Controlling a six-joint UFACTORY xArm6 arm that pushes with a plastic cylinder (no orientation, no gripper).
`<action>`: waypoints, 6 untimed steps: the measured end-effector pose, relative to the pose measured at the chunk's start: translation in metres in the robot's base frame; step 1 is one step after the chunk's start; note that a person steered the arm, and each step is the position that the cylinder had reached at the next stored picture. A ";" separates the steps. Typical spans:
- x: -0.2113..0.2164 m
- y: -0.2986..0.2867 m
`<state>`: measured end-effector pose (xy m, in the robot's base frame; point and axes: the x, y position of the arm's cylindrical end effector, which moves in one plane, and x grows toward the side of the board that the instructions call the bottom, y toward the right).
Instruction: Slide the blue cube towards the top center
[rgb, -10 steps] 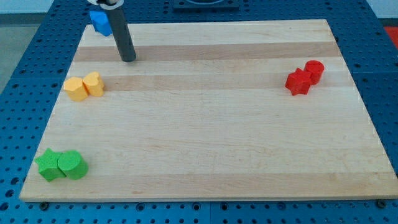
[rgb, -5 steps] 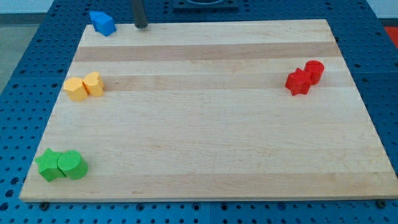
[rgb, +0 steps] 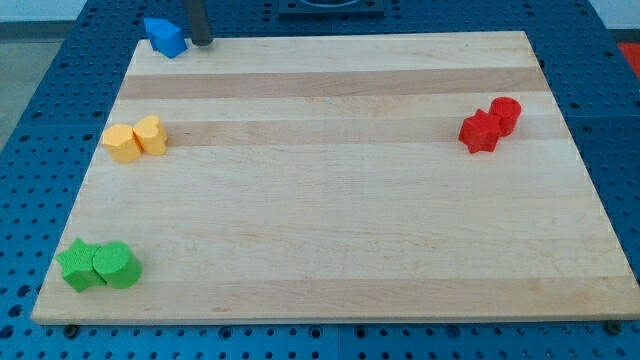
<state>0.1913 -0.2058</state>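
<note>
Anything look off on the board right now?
Only the blue cube: it sits skewed at the wooden board's top-left corner, partly overhanging the edge. My tip is just to its right. The yellow, green and red pairs sit neatly on the board.

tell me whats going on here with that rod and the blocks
A robot arm's dark rod is working on a wooden board. My tip sits at the board's top edge, just to the view's right of the blue cube in the top left corner, close to it; contact cannot be told. The cube is far from the top center. Two yellow blocks, two green blocks and two red blocks sit in pairs elsewhere, untouched.
</note>
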 end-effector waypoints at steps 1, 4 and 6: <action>0.002 -0.011; 0.056 -0.019; 0.065 -0.099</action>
<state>0.2559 -0.3044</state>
